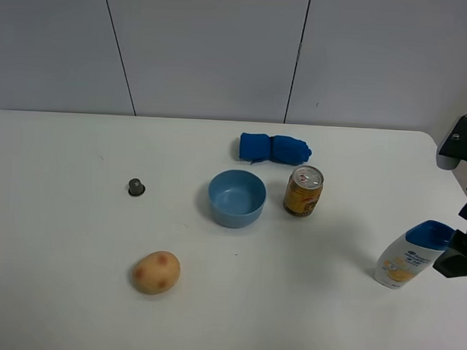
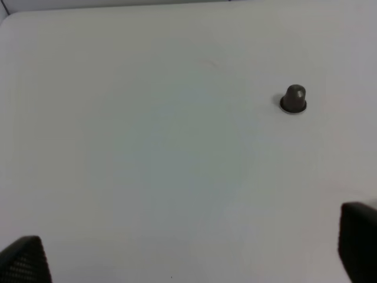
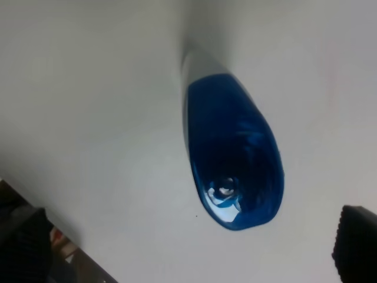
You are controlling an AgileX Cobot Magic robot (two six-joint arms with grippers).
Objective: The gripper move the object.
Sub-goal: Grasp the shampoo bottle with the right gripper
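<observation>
The white shampoo bottle (image 1: 410,257) with a blue flip cap and a yellow-orange label stands upright near the table's right edge. My right gripper (image 1: 458,259) is right beside its cap, on the right. In the right wrist view the blue cap (image 3: 235,159) shows from above, lying between my right gripper's (image 3: 189,239) two wide-apart fingers and a little beyond their tips, not gripped. My left gripper (image 2: 188,256) is open and empty over bare table; it is out of the exterior view.
A blue bowl (image 1: 236,197) sits mid-table, with a yellow drink can (image 1: 303,190) to its right and a blue rolled cloth (image 1: 273,149) behind. A potato (image 1: 155,272) lies front left. A small grey cap (image 1: 136,187) (image 2: 293,99) is at the left.
</observation>
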